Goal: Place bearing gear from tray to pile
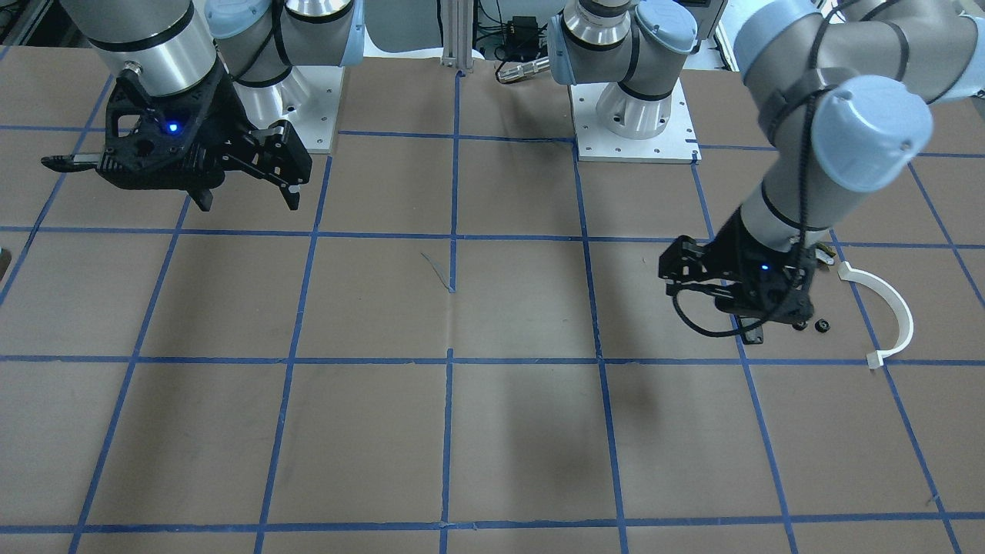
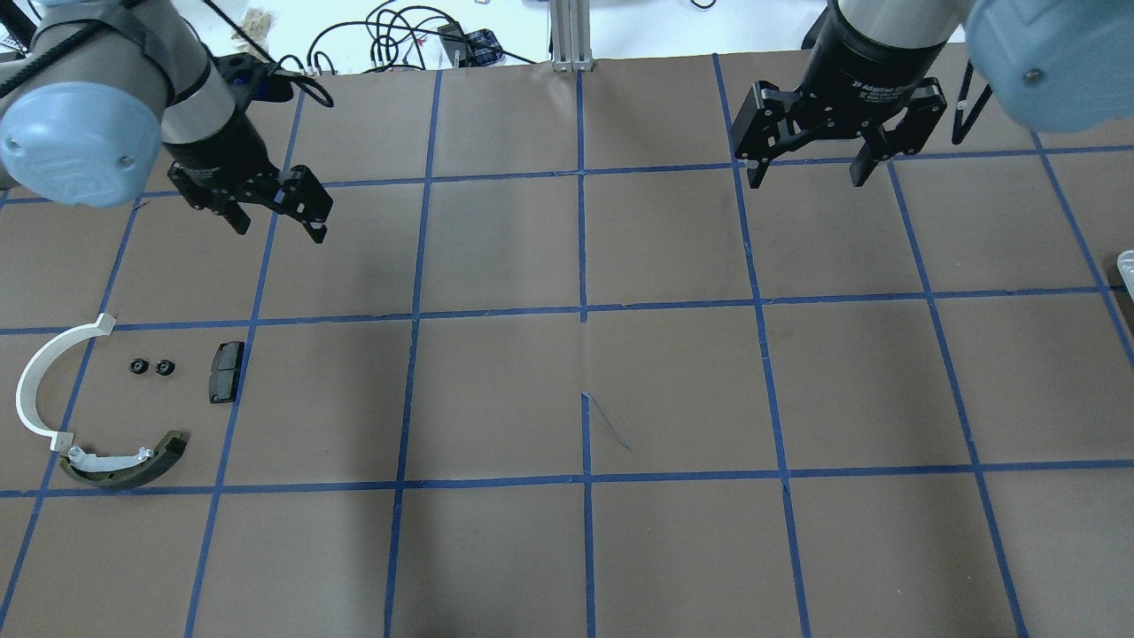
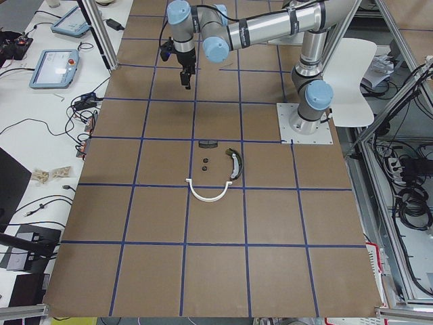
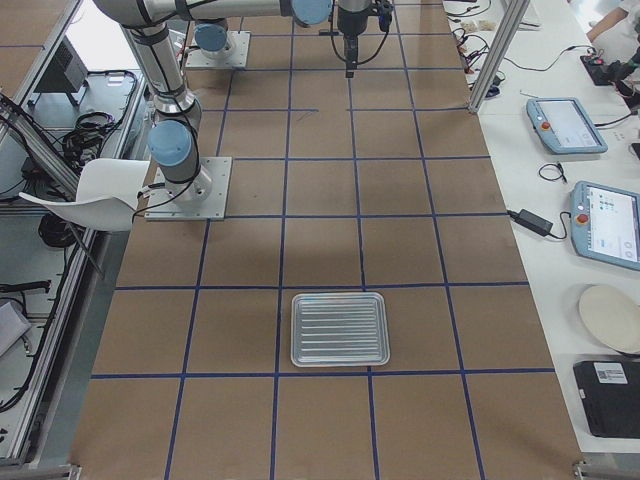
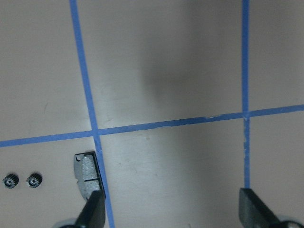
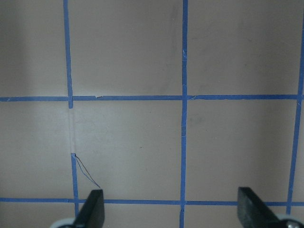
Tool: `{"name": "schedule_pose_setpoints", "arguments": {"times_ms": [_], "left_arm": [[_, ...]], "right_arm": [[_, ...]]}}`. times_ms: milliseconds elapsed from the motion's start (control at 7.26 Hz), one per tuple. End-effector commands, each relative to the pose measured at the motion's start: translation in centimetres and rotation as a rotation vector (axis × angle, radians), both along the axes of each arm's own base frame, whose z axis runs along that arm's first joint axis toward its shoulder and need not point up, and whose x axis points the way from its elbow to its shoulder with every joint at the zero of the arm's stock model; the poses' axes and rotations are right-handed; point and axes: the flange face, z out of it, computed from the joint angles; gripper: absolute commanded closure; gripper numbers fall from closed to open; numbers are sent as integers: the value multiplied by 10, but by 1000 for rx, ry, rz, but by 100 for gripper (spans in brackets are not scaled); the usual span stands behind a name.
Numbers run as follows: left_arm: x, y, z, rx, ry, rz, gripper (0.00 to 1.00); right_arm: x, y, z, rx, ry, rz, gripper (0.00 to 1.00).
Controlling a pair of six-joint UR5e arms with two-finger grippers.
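The pile lies at the table's left: a white arc [image 2: 35, 381], an olive-and-white shoe [image 2: 124, 465], a black pad [image 2: 226, 372] and two small black gears [image 2: 138, 366] [image 2: 164, 367]. My left gripper [image 2: 279, 230] is open and empty, raised beyond the pile. Its wrist view shows the pad [image 5: 88, 173] and both gears [image 5: 21, 181] below its open fingers. My right gripper [image 2: 806, 182] is open and empty, raised over bare table. The silver ribbed tray [image 4: 338, 328] lies at the table's right end, and I see no gear on it.
Blue tape lines [image 2: 585, 310] grid the brown table. The arm bases [image 1: 635, 142] stand at the robot's edge. In the front view the left wrist hides part of the pile, with both gears [image 1: 822, 325] and the arc [image 1: 885, 308] showing.
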Motion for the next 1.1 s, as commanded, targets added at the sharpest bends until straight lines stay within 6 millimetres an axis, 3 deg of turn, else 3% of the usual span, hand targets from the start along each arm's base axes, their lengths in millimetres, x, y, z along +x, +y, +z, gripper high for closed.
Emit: {"name": "schedule_pose_setpoints", "arguments": {"times_ms": [0, 551, 964], "left_arm": [[-60, 28, 28, -20, 2, -101, 0], [-61, 77, 75, 6, 32, -98, 0], [-51, 84, 72, 21, 26, -92, 0]], "right_arm": [[3, 0, -1, 3, -28, 1, 0], [2, -1, -2, 5, -28, 1, 0], [2, -2, -3, 6, -29, 1, 0]]}}
